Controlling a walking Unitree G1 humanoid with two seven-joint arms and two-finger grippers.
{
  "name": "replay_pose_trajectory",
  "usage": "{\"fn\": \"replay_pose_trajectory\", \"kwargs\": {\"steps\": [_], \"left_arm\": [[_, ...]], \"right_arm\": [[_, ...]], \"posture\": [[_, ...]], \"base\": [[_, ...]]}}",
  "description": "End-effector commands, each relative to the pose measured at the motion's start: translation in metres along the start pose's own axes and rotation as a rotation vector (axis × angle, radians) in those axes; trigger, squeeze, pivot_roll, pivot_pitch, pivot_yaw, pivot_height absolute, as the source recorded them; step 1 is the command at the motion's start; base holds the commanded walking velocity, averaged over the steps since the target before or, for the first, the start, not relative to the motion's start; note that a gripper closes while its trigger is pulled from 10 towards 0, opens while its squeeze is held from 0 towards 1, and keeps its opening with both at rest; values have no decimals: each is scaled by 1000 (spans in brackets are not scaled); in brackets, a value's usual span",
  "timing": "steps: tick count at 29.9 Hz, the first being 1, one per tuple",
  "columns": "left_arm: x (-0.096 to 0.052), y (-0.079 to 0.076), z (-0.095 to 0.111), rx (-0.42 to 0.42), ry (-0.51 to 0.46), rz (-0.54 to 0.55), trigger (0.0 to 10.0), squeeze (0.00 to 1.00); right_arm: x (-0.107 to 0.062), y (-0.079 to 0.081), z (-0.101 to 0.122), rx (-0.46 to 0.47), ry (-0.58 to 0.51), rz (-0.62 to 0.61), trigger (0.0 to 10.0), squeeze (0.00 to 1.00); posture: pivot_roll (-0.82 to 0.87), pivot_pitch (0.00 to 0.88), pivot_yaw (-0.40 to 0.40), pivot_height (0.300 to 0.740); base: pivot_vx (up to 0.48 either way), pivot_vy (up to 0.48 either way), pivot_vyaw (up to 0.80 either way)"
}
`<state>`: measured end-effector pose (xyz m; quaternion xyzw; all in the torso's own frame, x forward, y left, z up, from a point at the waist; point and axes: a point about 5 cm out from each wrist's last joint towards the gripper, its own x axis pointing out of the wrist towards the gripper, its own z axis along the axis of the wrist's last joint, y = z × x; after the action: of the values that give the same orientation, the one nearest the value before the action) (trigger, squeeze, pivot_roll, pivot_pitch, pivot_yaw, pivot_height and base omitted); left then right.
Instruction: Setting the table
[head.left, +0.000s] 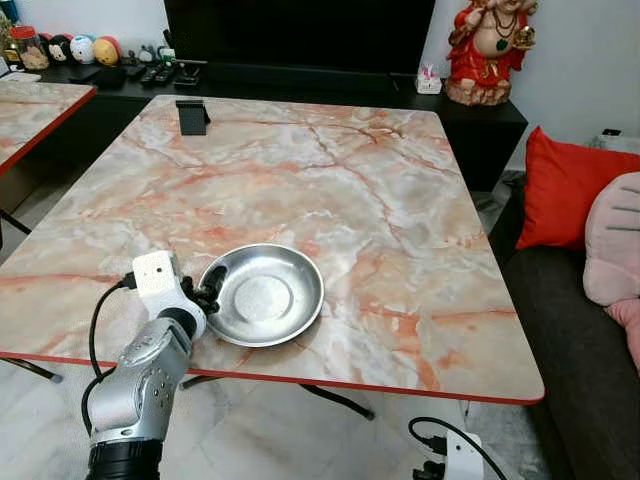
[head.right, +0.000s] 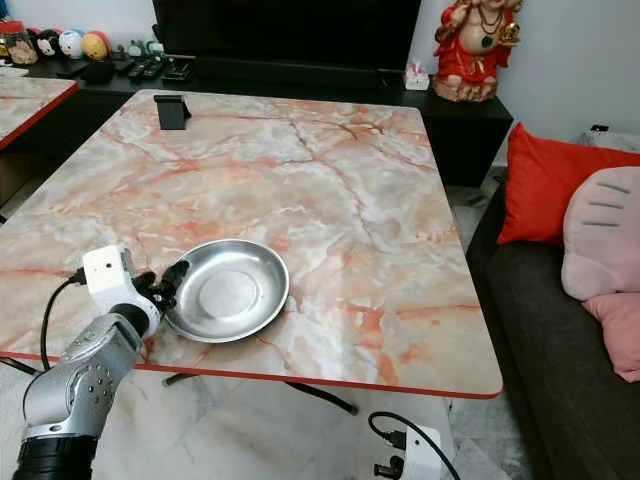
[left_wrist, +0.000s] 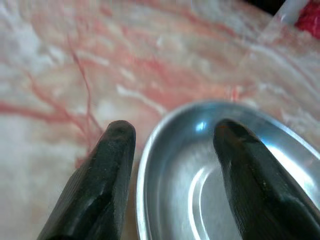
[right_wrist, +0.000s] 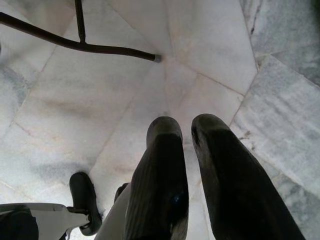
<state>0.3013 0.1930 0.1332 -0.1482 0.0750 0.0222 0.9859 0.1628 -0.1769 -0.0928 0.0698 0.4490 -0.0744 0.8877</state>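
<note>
A shallow steel plate (head.left: 262, 295) lies on the marble table (head.left: 330, 170), close to its near edge and left of centre. My left gripper (head.left: 207, 293) is at the plate's left rim and is open. In the left wrist view one finger (left_wrist: 110, 165) is outside the rim over the table and the other finger (left_wrist: 245, 170) is over the inside of the plate (left_wrist: 200, 180); neither is closed on the rim. My right gripper (right_wrist: 186, 127) hangs low beside the table over the floor, fingers nearly together and holding nothing.
A black phone stand (head.left: 192, 117) sits at the table's far left. A dark sofa with a red cushion (head.left: 565, 190) and a pink cushion (head.left: 612, 240) runs along the right. A second marble table (head.left: 30, 110) is at far left. A table leg (right_wrist: 80, 46) crosses the tiled floor.
</note>
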Motion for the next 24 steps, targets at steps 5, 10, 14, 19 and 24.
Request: {"fn": "replay_pose_trajectory", "kwargs": {"steps": [5, 10, 14, 19, 24], "left_arm": [[-6, -1, 16, 130, -125, 4, 10000, 0], [-11, -5, 18, 345, -231, 6, 10000, 0], [-13, -17, 11, 422, -272, -73, 10000, 0], [-8, -29, 4, 469, -276, -133, 10000, 0], [-2, -33, 6, 470, -309, -151, 10000, 0]], "right_arm": [[0, 0, -1, 6, 7, -5, 10000, 0], [-1, -1, -3, 8, 4, -13, 10000, 0], [-2, -10, -1, 16, -13, -28, 10000, 0], [-2, -23, 4, 41, -49, -61, 10000, 0], [-3, -29, 4, 54, -49, -81, 10000, 0]], "posture": [[60, 0, -43, 740], [56, 0, -38, 740], [63, 0, -41, 740], [44, 0, -26, 740], [37, 0, -21, 740]], "base": [[0, 0, 0], [0, 0, 0], [0, 0, 0], [0, 0, 0], [0, 0, 0]]}}
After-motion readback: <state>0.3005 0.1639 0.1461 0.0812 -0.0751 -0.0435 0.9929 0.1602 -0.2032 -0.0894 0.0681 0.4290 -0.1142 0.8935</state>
